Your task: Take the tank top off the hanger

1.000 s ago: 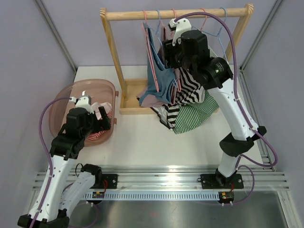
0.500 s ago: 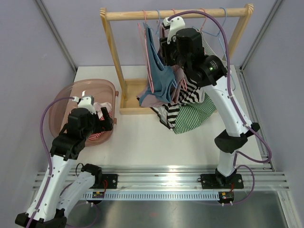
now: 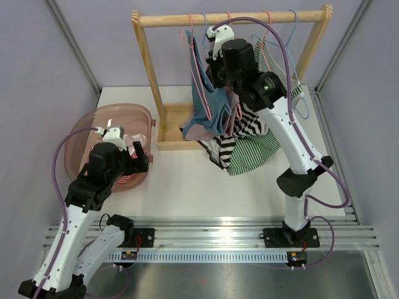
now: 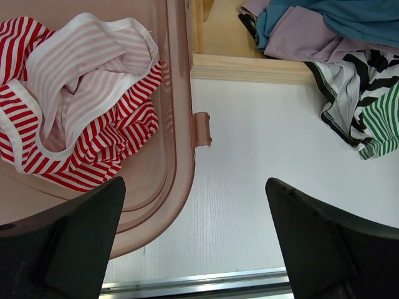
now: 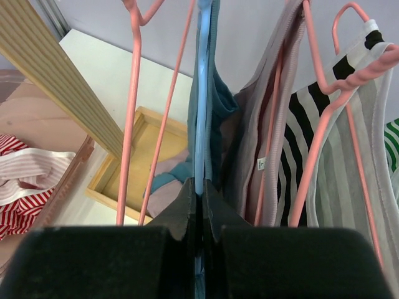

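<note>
Your right pincer (image 5: 199,193) was at the rack with its fingers together, clamped on the thin wire of the blue hanger (image 5: 200,112). I couldn't tell whether any strap fabric was pinched in there too. The blue tank top (image 3: 209,103) was on that hanger under the wooden rail (image 3: 230,17), second in from the left end. A bare pink hanger (image 5: 132,112) sat at its 9 o'clock and the grey top (image 5: 262,118) was pressed against it at 3 o'clock. In the wrist view the top ran away from your fingers toward 12 o'clock, and its long axis lined up with the wire, so it looked like a straight-on edge from where you were. In the overhead view it draped from the rail toward 6 o'clock, with the hem bunched on the rack's base. Your left pincer (image 4: 194,187) was spread wide and holding nothing. It hung over the rim of the pink basin (image 4: 177,124), well off at 8 o'clock from the rack, with the red striped top (image 4: 75,124) already lying inside. So the right arm was clearly the closer one. My guess is the next bit hinges on sliding the straps off along the hanger's shoulders, not tugging straight down.
</note>
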Action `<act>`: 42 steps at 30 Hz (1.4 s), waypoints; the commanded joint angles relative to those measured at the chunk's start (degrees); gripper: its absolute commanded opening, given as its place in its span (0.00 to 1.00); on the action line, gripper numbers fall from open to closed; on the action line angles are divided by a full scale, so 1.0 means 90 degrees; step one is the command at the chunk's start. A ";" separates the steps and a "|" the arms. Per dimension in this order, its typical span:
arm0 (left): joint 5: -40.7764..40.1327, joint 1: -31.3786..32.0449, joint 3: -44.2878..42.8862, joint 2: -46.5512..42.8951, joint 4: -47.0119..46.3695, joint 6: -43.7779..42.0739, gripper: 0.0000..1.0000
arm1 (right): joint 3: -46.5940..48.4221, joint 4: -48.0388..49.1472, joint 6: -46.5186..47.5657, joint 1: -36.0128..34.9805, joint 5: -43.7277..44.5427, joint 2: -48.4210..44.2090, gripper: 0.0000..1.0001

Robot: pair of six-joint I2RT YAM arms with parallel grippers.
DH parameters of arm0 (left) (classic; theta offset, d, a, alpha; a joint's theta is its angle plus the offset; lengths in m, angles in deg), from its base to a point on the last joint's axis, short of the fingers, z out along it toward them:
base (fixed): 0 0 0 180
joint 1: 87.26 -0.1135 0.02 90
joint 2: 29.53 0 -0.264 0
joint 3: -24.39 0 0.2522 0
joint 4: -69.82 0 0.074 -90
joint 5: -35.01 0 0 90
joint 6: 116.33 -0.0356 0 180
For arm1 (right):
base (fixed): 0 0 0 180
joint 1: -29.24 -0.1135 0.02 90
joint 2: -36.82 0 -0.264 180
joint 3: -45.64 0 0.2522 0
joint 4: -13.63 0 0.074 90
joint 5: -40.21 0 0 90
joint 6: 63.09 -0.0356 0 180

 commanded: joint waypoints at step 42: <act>-0.1592 0.4942 -0.4889 0.3461 -0.2722 -0.1132 0.99 | -0.4462 -0.1195 -0.1899 -0.0047 -0.2928 -0.6632 0.00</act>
